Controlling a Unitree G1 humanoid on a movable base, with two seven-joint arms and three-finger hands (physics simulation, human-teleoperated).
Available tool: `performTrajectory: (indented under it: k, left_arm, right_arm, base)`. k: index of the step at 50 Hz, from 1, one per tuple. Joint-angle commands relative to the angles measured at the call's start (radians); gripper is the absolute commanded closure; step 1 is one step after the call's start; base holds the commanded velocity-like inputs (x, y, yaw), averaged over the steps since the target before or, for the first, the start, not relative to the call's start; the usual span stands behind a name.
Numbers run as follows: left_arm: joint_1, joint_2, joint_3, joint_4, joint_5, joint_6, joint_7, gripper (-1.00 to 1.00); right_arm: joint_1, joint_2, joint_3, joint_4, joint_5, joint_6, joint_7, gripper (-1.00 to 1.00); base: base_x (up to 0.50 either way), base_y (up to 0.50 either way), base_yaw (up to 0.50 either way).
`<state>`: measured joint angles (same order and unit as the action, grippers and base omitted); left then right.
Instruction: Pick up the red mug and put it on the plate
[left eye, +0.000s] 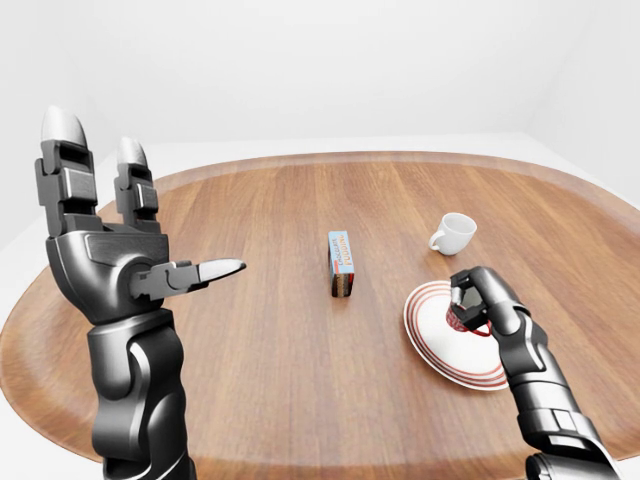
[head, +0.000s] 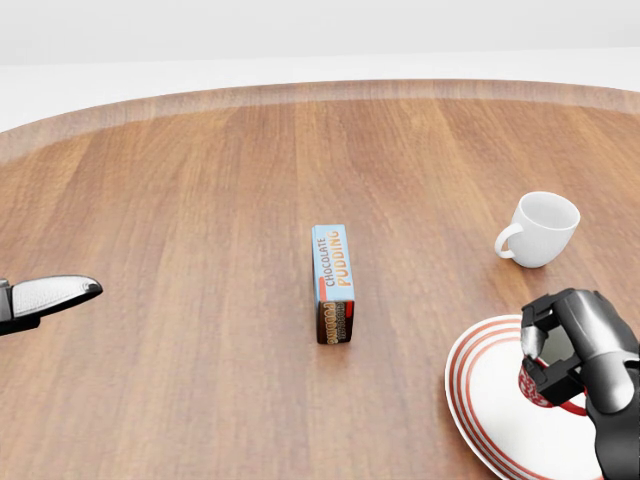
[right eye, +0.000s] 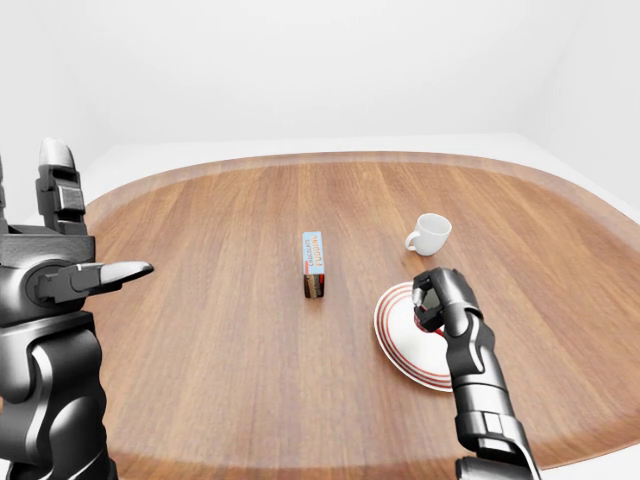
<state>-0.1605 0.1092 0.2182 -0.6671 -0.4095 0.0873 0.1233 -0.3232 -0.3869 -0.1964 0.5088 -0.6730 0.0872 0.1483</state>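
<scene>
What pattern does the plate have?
White with red concentric rings near its rim; the head view shows it best.

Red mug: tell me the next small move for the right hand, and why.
Probably lower it slightly, then open the fingers. The right hand is closed round the red mug over the plate; whether the mug touches it is unclear.

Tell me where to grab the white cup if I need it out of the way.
Grip the white cup across its round body from its right side or from above: its handle sticks out toward the left of the head view, and it stands upright and clear of the plate. The right hand is nearest, but its fingers hold the red mug.
</scene>
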Motion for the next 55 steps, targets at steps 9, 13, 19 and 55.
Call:
performTrajectory:
  k: [9,13,19,55]
  left_arm:
    - [0.002,0.004,0.007,0.014,0.001,0.0,-0.004,-0.95]
    - [-0.002,0.005,0.009,0.011,-0.002,0.0,0.0,-0.95]
    - [0.003,0.002,0.004,0.012,0.002,0.0,-0.003,-0.95]
    - [-0.005,0.008,0.013,0.05,0.005,0.0,-0.006,-0.95]
  right_arm:
    - [-0.023,-0.007,0.02,0.161,0.06,0.0,-0.138,1.0]
    - [-0.031,-0.023,0.022,0.224,0.07,0.0,-0.174,1.0]
    - [-0.025,-0.044,0.015,0.231,0.075,0.0,-0.204,1.0]
    - [0.019,-0.007,-0.012,-0.038,0.04,0.0,-0.131,-1.0]
  base:
    - [0.0,0.0,0.0]
    - [0.0,0.0,0.0]
    - [0.0,0.0,0.0]
    - [0.0,0.0,0.0]
